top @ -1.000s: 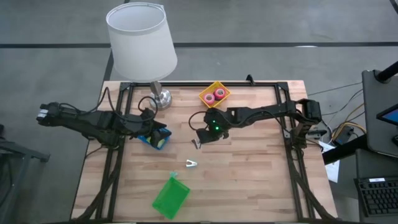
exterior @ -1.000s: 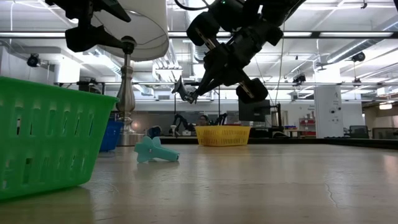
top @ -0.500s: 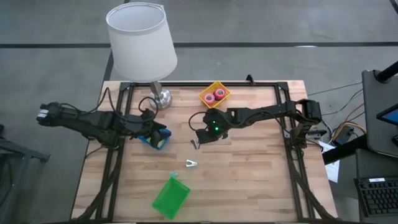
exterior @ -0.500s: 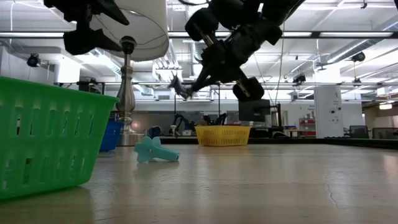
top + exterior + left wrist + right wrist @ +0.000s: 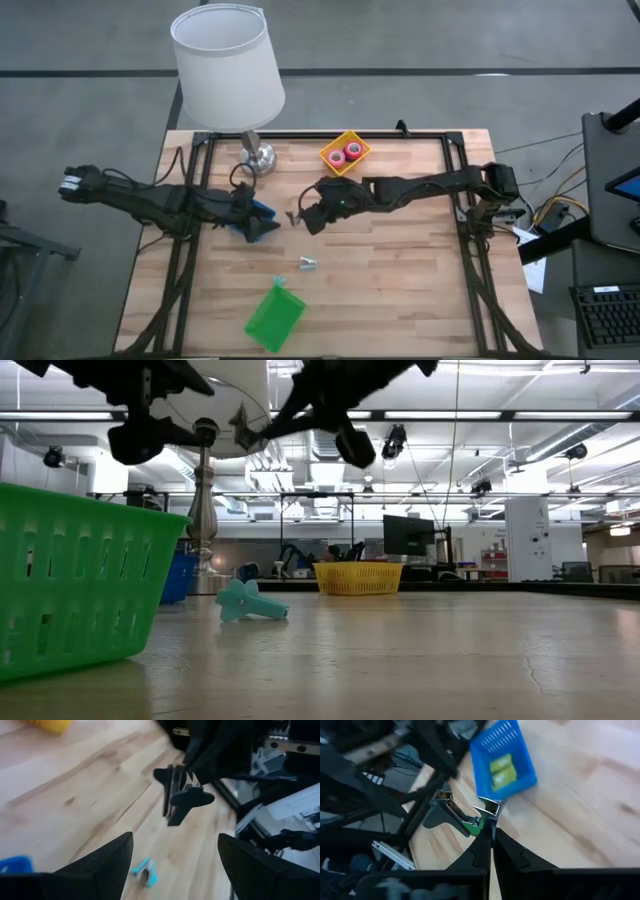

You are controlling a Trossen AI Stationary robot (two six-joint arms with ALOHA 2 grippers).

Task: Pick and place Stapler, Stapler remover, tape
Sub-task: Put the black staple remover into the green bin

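- Remover (image 5: 462, 815), dark with metal claws, was pinched in my right gripper (image 5: 487, 837), carried above the table mid-way between the yellow bin and the blue bin (image 5: 255, 222).
- In the high view my right gripper (image 5: 305, 217) sat just beside the blue bin; judged handing the remover to the left gripper was the step in hand.
- Left gripper (image 5: 172, 865) hovered by the blue bin, fingers spread, nothing between them.
- Done, as far as shown: two pink tape rolls (image 5: 345, 153) lay in the yellow bin (image 5: 328, 156); two lime-green pieces (image 5: 502, 767) in the blue bin (image 5: 520, 750).
- Left: a second, teal remover (image 5: 250, 601) lay on the table (image 5: 400, 290), near the green basket (image 5: 274, 317), which looked empty from above.
- No stapler made out anywhere; no red or dark blue roll either.
- Low view cut both grippers off at the top; the lamp (image 5: 228, 62) shade hid nothing on the table.
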